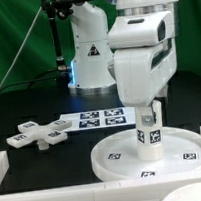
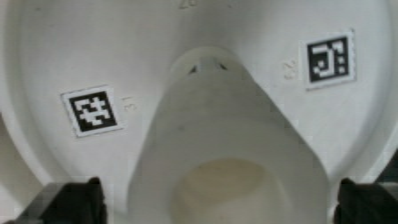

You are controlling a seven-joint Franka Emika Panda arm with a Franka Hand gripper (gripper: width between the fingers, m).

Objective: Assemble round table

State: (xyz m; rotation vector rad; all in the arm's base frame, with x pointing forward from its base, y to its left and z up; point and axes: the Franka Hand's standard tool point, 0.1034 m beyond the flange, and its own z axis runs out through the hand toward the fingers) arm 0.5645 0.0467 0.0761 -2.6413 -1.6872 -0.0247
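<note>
Jaws open around the short cylindrical leg (image 1: pixel 151 135), upright. Its lower end is at the middle of the round rimmed disc (image 1: pixel 123 146) on the bench (image 1: pixel 19 112); contact cannot be told. Cross-shaped piece (image 1: pixel 37 136) lies flat to the exterior view's left, beside the marker board (image 1: pixel 95 118).

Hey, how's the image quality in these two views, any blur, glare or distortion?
Exterior view: even light, the white disc clear against the dark table. Wrist view: the leg looms close, out of focus; the tags look sharper.
</note>
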